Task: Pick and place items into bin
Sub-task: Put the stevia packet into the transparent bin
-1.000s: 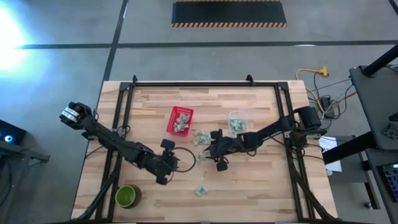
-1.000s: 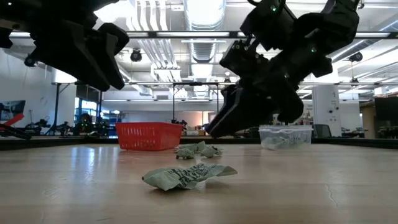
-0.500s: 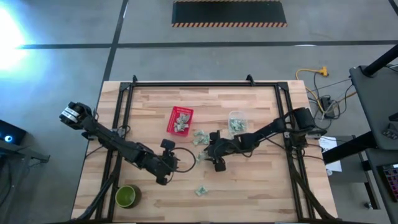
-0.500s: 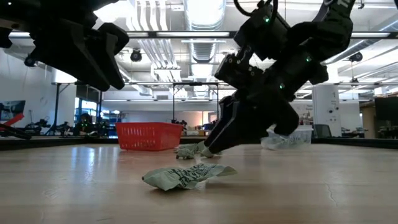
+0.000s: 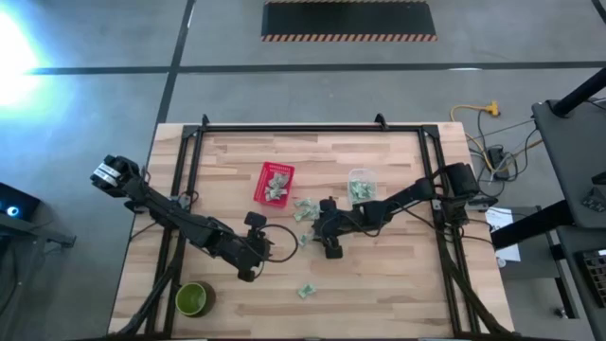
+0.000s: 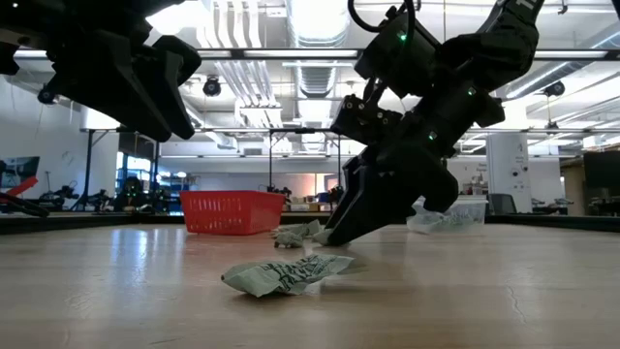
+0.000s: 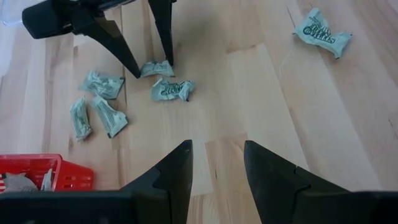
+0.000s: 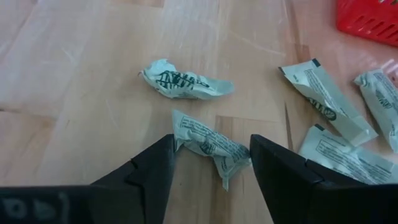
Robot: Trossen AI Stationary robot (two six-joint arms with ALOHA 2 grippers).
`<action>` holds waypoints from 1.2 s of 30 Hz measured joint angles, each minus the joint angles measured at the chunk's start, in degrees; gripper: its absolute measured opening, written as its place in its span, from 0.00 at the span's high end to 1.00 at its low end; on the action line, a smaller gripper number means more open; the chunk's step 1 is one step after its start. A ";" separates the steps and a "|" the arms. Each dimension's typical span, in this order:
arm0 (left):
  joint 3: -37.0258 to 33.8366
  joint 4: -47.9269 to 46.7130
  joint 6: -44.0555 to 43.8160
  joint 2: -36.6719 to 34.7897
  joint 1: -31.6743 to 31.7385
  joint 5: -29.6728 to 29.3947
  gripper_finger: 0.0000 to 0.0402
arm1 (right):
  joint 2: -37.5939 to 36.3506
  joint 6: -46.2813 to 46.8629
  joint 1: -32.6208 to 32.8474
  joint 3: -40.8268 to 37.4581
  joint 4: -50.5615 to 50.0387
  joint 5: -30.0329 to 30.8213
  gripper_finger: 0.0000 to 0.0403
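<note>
Crumpled pale green-and-white packet (image 8: 208, 146), centre of the wooden table (image 5: 398, 284), lies between the parted fingers of the right hand (image 8: 211, 163), ungrasped. Red plastic basket (image 5: 276, 182), upper left, holds several; others remain loose. Left hand (image 7: 216, 163) hovers open.

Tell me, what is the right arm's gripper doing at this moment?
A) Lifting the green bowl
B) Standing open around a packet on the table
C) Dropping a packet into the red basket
B: the right gripper has a finger on each side of a packet lying on the wood, jaws not yet closed.
</note>
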 joint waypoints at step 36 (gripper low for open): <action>-0.89 0.23 0.05 0.00 0.00 0.01 0.68 | -3.28 -3.38 -0.10 0.26 -6.89 0.04 0.96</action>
